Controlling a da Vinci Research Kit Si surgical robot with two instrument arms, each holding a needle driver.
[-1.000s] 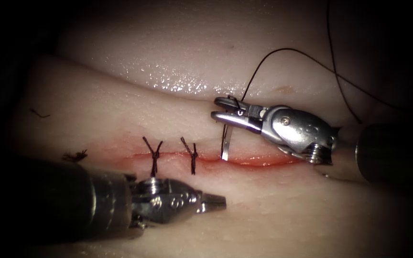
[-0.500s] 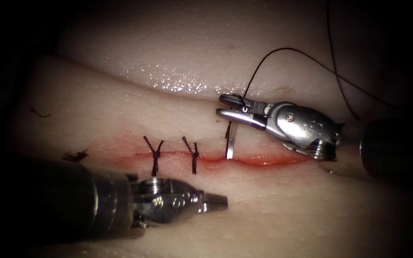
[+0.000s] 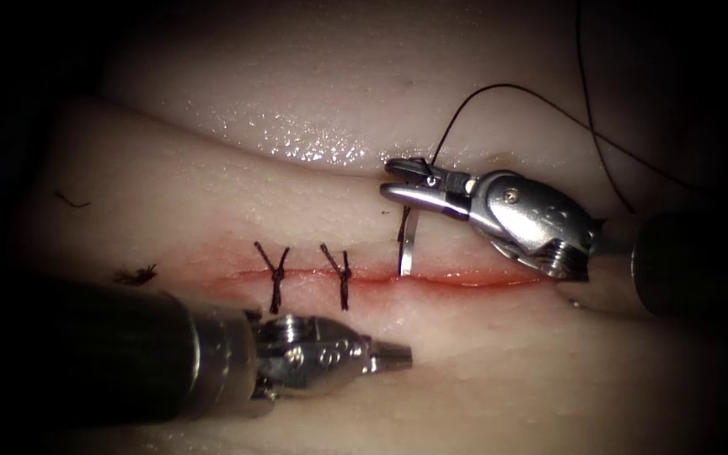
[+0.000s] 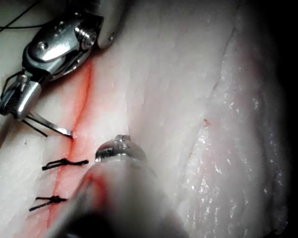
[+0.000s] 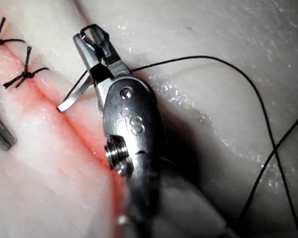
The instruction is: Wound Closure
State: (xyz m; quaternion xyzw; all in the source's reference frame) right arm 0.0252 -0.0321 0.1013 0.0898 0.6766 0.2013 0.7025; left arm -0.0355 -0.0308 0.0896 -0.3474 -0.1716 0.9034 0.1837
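From the endoscope I see my right tool (image 3: 406,179) pinching the needle (image 3: 404,244) near its thread end; the needle hangs almost straight down from the jaws, its long axis crossing the cut (image 3: 465,280), its visible end at the cut's upper edge, right of the two finished stitches (image 3: 309,274). Whether the tip has entered the tissue (image 3: 212,194) I cannot tell there. My right wrist view helps: the needle (image 5: 74,94) slants away from the jaws and its visible part ends bluntly at the cut, the tip buried rather than on the surface. The left wrist view gives the curve best, a shallow arc from the right tool (image 4: 12,101) to where it goes in at the edge of the cut. The thread (image 3: 507,93) loops up from the jaws and runs off into the dark, its far end lost. My left tool (image 3: 393,357) lies below the cut, jaws pressed together, holding nothing; in its own view its tip (image 4: 119,148) is mostly blocked by the blurred shaft
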